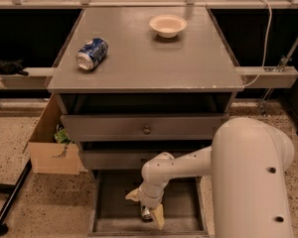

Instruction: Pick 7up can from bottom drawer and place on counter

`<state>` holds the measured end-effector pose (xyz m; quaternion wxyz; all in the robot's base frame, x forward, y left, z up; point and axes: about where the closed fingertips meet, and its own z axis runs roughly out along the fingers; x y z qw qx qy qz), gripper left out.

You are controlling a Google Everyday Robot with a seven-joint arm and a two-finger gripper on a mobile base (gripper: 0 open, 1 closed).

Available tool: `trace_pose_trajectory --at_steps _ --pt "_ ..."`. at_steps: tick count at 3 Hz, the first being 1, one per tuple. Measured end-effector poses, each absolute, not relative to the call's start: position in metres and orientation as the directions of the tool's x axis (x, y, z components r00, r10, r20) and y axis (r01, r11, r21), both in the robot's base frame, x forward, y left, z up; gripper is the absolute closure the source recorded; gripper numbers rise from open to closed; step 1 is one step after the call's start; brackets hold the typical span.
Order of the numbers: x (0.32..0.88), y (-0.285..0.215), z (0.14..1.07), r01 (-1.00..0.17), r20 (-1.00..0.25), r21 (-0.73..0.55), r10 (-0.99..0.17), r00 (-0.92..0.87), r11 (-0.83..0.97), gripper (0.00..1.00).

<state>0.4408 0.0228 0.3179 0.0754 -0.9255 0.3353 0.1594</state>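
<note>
a pale robot arm point(188, 162) reaches down from the right into the open bottom drawer point(114, 205) of a grey cabinet. its gripper point(150, 208) sits low over the drawer floor, close to the middle of the front edge.

the step in hand appears to be the grasp. to do it well, the gripper should be centred on the can's body and squared to it, then close firmly before any lift, since a round can may roll or slip. the lift should go straight up, clear of the drawer's low walls and of the two closed drawers above. the counter point(154, 63) has bare room toward its front edge, away from the blue-and-white can point(92, 54) near the left edge and the bowl point(168, 25) near the back edge.

a small silvery shape just under the gripper is probably an end of the 7up can point(145, 213). the wrist hides the rest, so no green or red marks show. the gripper is open and has not closed on it yet.
</note>
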Motion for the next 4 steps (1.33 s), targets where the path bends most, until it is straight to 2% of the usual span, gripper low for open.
trace_pose_trajectory --at_steps 1,2,4 --pt "0.433 0.011 0.312 -0.627 -0.234 -0.078 -0.597 0.768 -0.775 0.00" --pt "0.437 0.011 0.324 -0.592 -0.150 -0.195 -0.573 0.806 -0.782 0.00" --pt "0.430 0.005 0.329 -0.589 -0.119 -0.181 -0.577 0.808 -0.788 0.00"
